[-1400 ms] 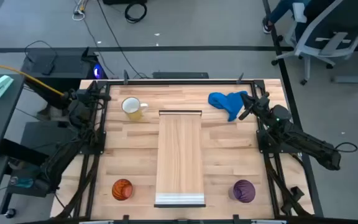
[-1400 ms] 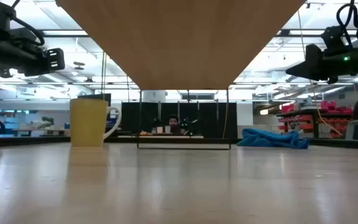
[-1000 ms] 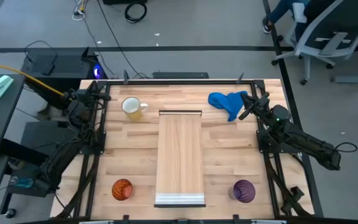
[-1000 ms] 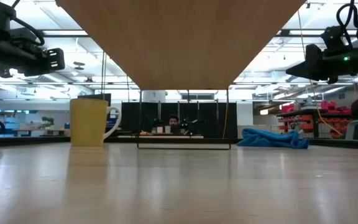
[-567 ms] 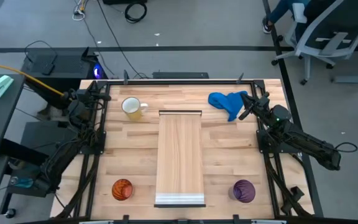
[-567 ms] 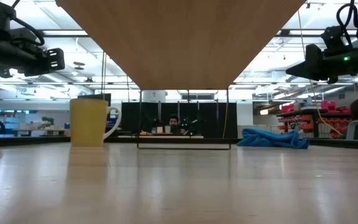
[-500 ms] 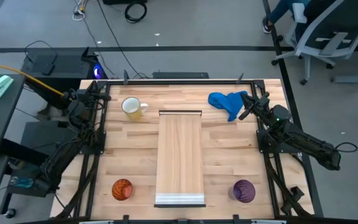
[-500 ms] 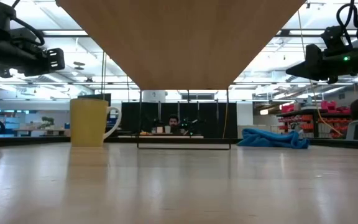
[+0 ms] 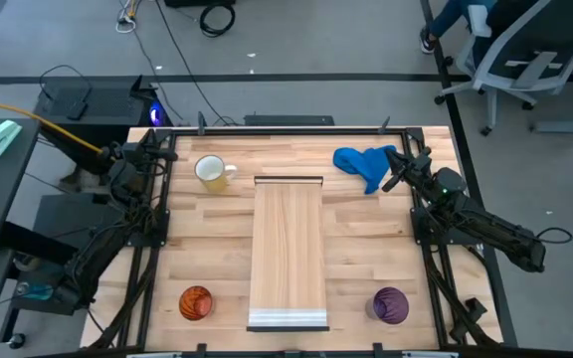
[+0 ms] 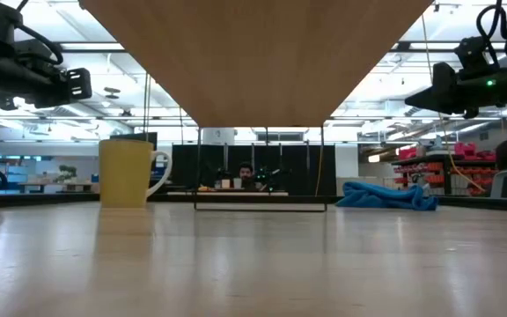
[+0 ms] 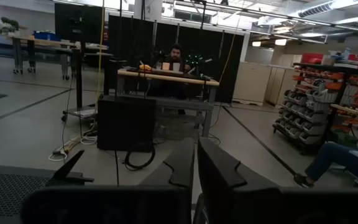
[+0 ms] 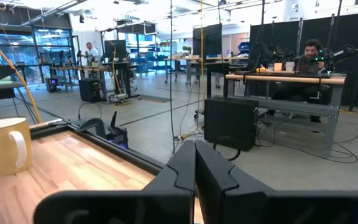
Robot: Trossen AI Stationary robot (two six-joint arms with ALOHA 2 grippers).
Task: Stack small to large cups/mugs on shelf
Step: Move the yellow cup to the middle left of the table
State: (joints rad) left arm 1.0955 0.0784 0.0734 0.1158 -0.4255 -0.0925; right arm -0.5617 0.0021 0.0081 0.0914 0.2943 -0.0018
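Observation:
The yellow mug (image 9: 210, 172) stands upright on the table at the far left, its handle toward the shelf; it also shows in the low view (image 10: 128, 173) and the right wrist view (image 12: 5, 144). The orange ribbed cup (image 9: 196, 302) stands near left, the purple ribbed cup (image 9: 390, 305) near right. The shelf (image 9: 288, 254) runs down the table's middle. My left gripper (image 11: 196, 163) is shut and empty at the far left edge (image 9: 164, 147). My right gripper (image 12: 195, 163) is shut and empty at the far right edge (image 9: 398, 171), beside the blue cloth.
A blue cloth (image 9: 365, 163) lies crumpled at the far right of the table, also in the low view (image 10: 387, 195). The shelf's underside (image 10: 253, 62) fills the top of the low view. A person sits at a desk in the room behind (image 11: 175, 55).

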